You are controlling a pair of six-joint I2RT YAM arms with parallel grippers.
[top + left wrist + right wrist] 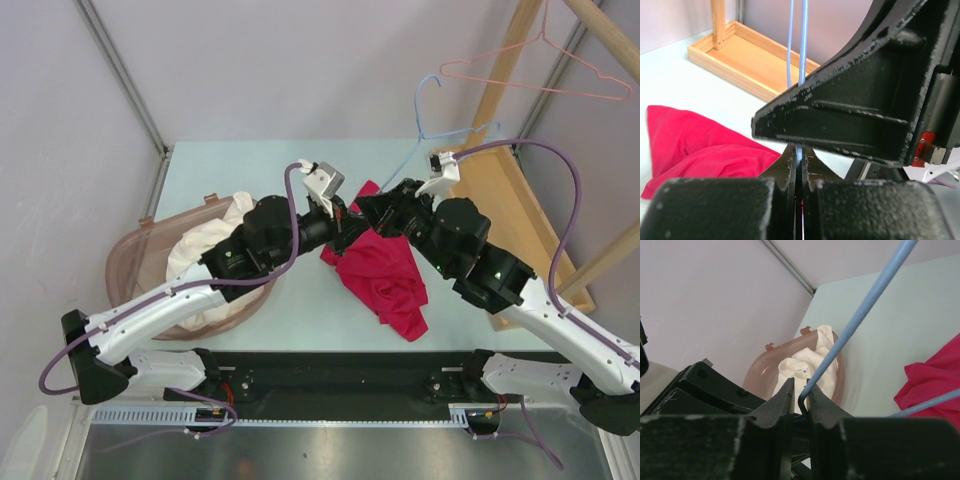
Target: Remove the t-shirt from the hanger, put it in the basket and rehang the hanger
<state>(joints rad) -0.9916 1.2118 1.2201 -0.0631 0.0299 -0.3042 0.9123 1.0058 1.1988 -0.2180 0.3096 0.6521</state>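
Observation:
The red t-shirt (pixel 382 272) lies bunched on the pale table, its top end well below both grippers. It also shows in the left wrist view (pixel 700 145) and the right wrist view (pixel 935 380). The blue wire hanger (pixel 428 120) rises behind the grippers, its hook free in the air. My left gripper (pixel 345 216) is shut on a blue hanger wire (pixel 799 45), which runs up from between its fingertips (pixel 799 156). My right gripper (pixel 366 208) faces it closely, shut on a bent end of the hanger wire (pixel 855 320) at its tips (pixel 801 399). The shirt is off the hanger.
A brown plastic basket (pixel 135 262) with white cloth (pixel 215 250) stands at the left, and shows in the right wrist view (pixel 771 360). A wooden rack with a tray base (pixel 520 200) stands at the right and carries a pink hanger (pixel 545 70). The right gripper's black body (pixel 865 110) is close above my left fingers.

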